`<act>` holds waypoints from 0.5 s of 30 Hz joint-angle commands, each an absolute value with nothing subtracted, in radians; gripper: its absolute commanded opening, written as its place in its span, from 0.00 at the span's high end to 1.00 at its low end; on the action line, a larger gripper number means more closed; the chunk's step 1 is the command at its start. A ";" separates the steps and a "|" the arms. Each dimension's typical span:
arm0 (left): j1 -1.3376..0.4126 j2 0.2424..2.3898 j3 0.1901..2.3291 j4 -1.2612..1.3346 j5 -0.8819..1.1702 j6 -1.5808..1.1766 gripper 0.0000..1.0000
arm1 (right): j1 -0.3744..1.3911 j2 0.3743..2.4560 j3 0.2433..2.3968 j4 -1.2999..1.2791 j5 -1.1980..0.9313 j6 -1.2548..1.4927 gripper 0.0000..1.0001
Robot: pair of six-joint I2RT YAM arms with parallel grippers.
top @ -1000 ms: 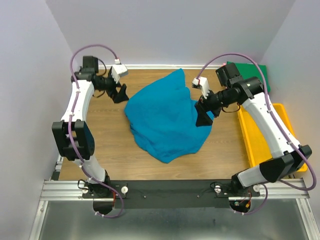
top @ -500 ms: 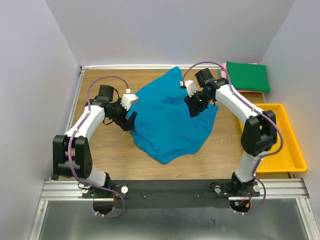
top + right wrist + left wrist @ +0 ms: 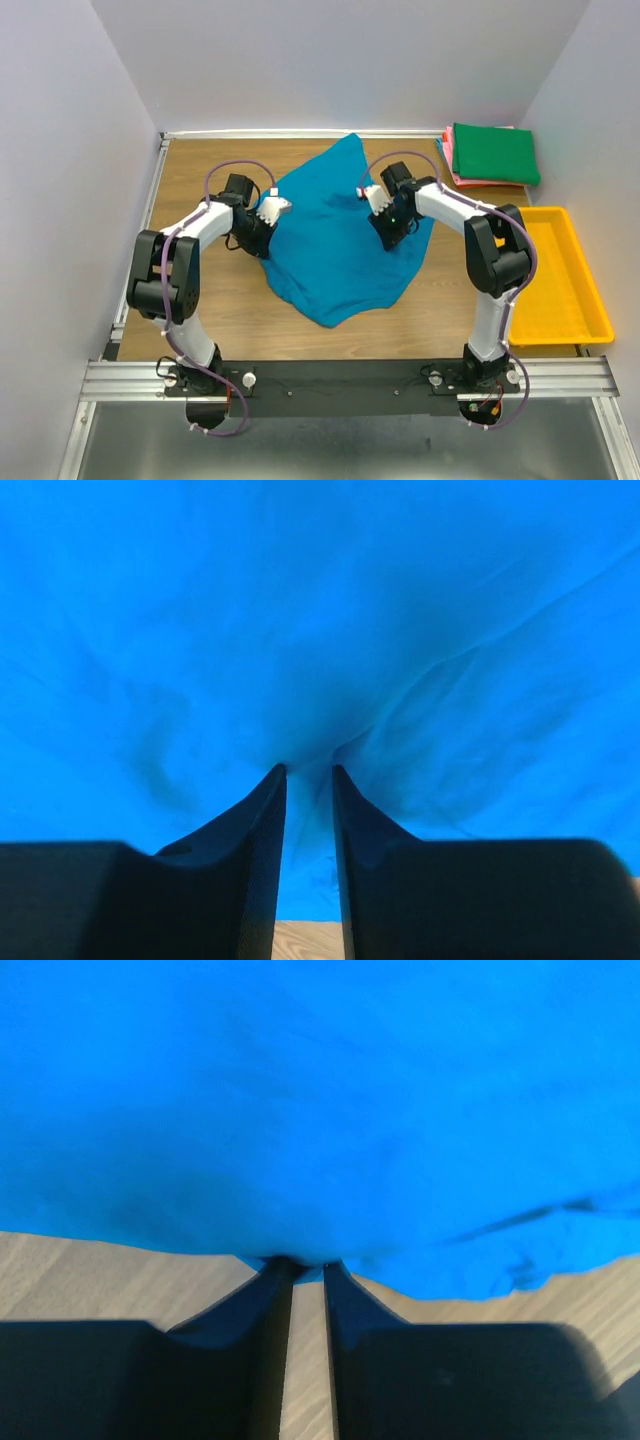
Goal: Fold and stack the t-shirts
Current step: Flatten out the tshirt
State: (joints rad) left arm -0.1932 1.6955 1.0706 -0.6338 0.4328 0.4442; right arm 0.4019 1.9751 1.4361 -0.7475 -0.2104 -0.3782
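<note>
A teal-blue t-shirt (image 3: 335, 245) lies crumpled and spread in the middle of the wooden table. My left gripper (image 3: 260, 233) sits at the shirt's left edge. In the left wrist view its jaws (image 3: 308, 1262) are nearly together, pinching the hem of the teal-blue cloth (image 3: 320, 1110) at their tips. My right gripper (image 3: 391, 231) is pressed down on the shirt's right part. In the right wrist view it (image 3: 308, 770) is partly open over a raised fold of the blue cloth (image 3: 320, 610). A folded dark green t-shirt (image 3: 495, 153) rests on folded pink ones (image 3: 451, 160) at the back right.
A yellow plastic tray (image 3: 598, 318) stands along the right edge of the table (image 3: 200, 310). White walls close in the left, back and right sides. Both arms reach inward over the table from the near rail.
Both arms swung inward and down onto the teal-blue shirt. The left gripper closed on its left edge and the right gripper partly closed over a fold at its right part.
</note>
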 commanded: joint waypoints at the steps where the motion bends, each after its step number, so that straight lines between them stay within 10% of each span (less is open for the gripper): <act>1: -0.193 1.770 1.173 -0.620 0.368 0.434 0.94 | 0.420 1.960 1.330 -0.715 -0.195 -0.393 0.71; 13: -0.137 2.077 1.767 -0.655 0.325 0.322 1.00 | 0.795 1.761 1.325 -0.825 -0.680 -0.269 0.65; 15: -0.111 2.043 1.772 -0.660 0.366 0.308 0.76 | 0.675 1.737 1.434 -0.834 -0.664 -0.275 0.63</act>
State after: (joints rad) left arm -0.1703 2.0903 1.7058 -0.6563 0.3542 0.3737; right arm 0.8276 1.8347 1.2812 -0.7929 -0.5423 -0.3168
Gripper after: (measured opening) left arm 0.056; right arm 0.361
